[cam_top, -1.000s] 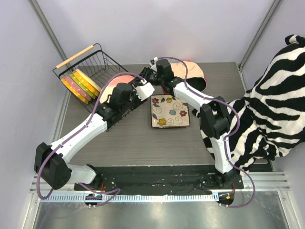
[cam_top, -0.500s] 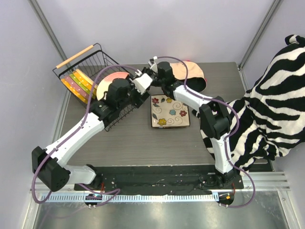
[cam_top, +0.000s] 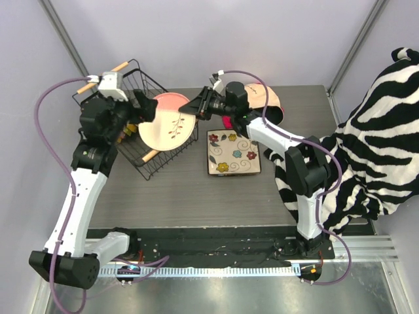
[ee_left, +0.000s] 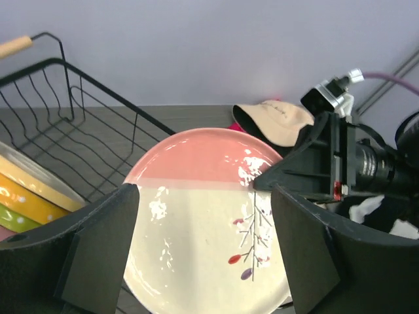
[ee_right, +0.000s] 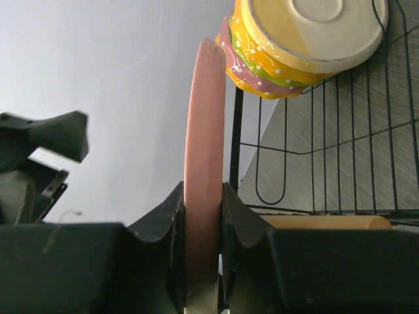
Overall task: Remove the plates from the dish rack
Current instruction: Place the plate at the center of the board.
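The right gripper is clamped on the right rim of a round pink-and-cream plate. The right wrist view shows that rim edge-on, pinched between the two pads. A rim pinch suits a thin, glossy plate with no other hold on it. The plate hangs tilted over the near right corner of the dish rack, left of centre in the overhead frame, its face turned up. It appears clear of the wires, though contact with the wooden handle below cannot be ruled out. The left gripper hovers at the plate's opposite edge with its fingers spread wide. They frame the plate without gripping it, probably as a guard or a ready second hold. The other plates lean together inside the rack at its far left end. A square flowered plate already lies flat on the table, so the likely set-down spot is beside it, short of the cap.
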### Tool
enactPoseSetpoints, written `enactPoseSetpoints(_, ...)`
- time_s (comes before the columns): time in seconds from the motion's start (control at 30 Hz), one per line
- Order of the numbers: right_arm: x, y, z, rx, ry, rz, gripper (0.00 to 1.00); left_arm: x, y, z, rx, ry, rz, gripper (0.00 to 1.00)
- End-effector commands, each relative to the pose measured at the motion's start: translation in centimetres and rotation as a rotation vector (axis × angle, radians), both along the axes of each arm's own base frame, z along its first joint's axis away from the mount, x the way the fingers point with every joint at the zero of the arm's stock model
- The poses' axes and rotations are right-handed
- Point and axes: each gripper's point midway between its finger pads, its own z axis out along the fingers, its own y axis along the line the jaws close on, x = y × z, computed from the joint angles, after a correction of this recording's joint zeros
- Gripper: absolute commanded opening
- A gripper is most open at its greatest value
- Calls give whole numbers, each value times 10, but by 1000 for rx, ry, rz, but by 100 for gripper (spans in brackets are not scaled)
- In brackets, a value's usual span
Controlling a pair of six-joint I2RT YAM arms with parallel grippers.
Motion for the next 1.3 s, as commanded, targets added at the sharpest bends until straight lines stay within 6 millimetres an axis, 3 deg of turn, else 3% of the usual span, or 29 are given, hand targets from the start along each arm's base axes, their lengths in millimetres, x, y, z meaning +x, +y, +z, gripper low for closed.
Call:
enactPoseSetpoints(0.0, -30, -24, 115, 164, -287, 23, 1, -1, -4, 6, -284, 61, -80, 86)
enactPoseSetpoints(0.1, -35, -33, 122, 167, -300, 17, 1, 6, 7, -5, -349, 91, -64, 86)
enactPoseSetpoints(0.2, -32, -42, 117, 157, -282, -9, 1, 14, 27, -22, -376, 117, -8, 86)
enactPoseSetpoints(0.4, -34, -63, 121, 211, -258, -34, 1, 19, 35, -30, -398, 136, -3, 87)
enactPoseSetpoints(0.57, -55, -84, 140, 209, -312, -32, 1, 17, 38, -31, -376, 142, 4, 92)
enactPoseSetpoints(0.8, -86, -116, 144, 131, -356, -75, 1, 15, 42, -42, -328, 169, 22, 92)
enactPoseSetpoints(0.97, -103, -140, 115, 48, -309, -121, 1, 13, 42, -45, -315, 174, 18, 92)
enactPoseSetpoints(1.0, -107, -143, 102, 30, -282, -128, 1, 13, 41, -45, -315, 174, 10, 92)
enactPoseSetpoints(1.07, -125, -152, 101, 17, -282, -140, 1, 14, 40, -47, -316, 177, 9, 92)
enactPoseSetpoints(1.13, -132, -160, 79, -32, -246, -174, 1, 14, 41, -47, -310, 176, 10, 92)
enactPoseSetpoints(1.17, -142, -166, 84, -35, -265, -188, 1, 13, 40, -47, -310, 177, 7, 92)
enactPoseSetpoints(1.23, -144, -174, 60, -101, -236, -224, 1, 14, 40, -47, -306, 177, 3, 92)
enactPoseSetpoints(1.27, -148, -177, 57, -109, -234, -231, 1, 14, 40, -47, -307, 179, 1, 92)
